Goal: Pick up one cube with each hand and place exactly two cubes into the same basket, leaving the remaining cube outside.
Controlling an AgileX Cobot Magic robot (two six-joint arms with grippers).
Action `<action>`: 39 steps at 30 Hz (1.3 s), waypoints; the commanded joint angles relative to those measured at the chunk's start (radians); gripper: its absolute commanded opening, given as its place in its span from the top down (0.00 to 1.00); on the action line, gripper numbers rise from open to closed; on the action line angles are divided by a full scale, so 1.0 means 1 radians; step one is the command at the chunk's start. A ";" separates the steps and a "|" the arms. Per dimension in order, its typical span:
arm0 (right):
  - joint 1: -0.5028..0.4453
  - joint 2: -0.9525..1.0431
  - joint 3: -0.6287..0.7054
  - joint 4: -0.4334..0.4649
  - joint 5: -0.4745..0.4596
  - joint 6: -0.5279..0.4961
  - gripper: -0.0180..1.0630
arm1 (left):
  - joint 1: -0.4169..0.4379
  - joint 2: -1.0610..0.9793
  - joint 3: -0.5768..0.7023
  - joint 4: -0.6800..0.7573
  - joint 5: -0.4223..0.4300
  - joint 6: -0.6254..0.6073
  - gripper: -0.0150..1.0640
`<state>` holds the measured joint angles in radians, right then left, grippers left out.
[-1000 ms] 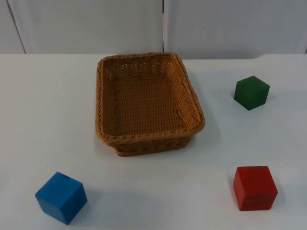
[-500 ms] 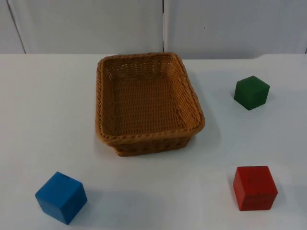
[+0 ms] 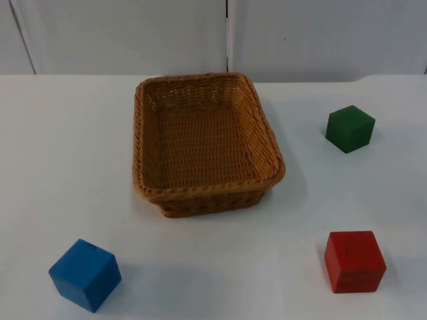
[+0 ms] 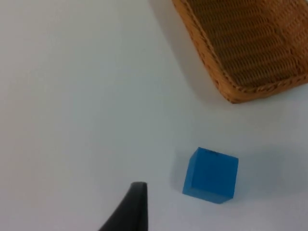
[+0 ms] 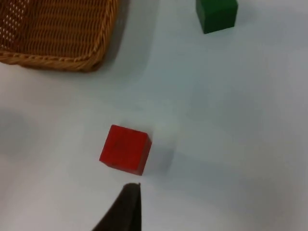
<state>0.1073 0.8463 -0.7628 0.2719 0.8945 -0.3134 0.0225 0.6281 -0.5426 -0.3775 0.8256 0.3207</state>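
The table [image 3: 67, 133] is bare white around everything, so I have open room on every side of each cube for a straight descent. The basket [image 3: 203, 143] sits empty between my two arms, ahead of both grippers; its woven wall looks stiff enough but light, so I judge a bump on the rim could shove it, and I want to come over the rim from above, not across it. The blue cube [image 4: 211, 174] lies just ahead of the left gripper [image 4: 126, 211], well apart from the basket's near corner [image 4: 236, 94]. The red cube [image 5: 125, 148] lies just ahead of the right gripper [image 5: 122, 209], and the green cube [image 5: 216, 14] sits farther out beyond it, beside the basket [image 5: 57, 33]. I see one fingertip of each gripper and cannot tell whether either is spread or pressed together; neither holds anything. The cubes look like painted wood: rigid, light, smooth-faced, possibly a little slippery. I would take each across two opposite flat faces, squared to the cube's turn on the table, not across corners. Blue sits rotated, so that wrist needs a twist first.
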 commanded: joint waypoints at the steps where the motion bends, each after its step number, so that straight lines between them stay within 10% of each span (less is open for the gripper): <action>1: -0.003 0.029 -0.018 0.024 -0.008 -0.034 0.01 | 0.002 0.019 -0.005 -0.025 -0.013 0.020 0.01; 23: 0.010 0.351 -0.232 0.066 -0.024 -0.161 0.01 | 0.002 0.352 -0.091 -0.121 -0.032 0.177 0.01; 39: 0.329 0.584 -0.304 -0.042 -0.073 -0.233 0.01 | -0.096 0.503 -0.142 -0.115 -0.043 0.274 0.01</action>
<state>0.4309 1.4280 -1.0599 0.2393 0.8312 -0.5391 -0.0644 1.1262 -0.6778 -0.4910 0.7893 0.5802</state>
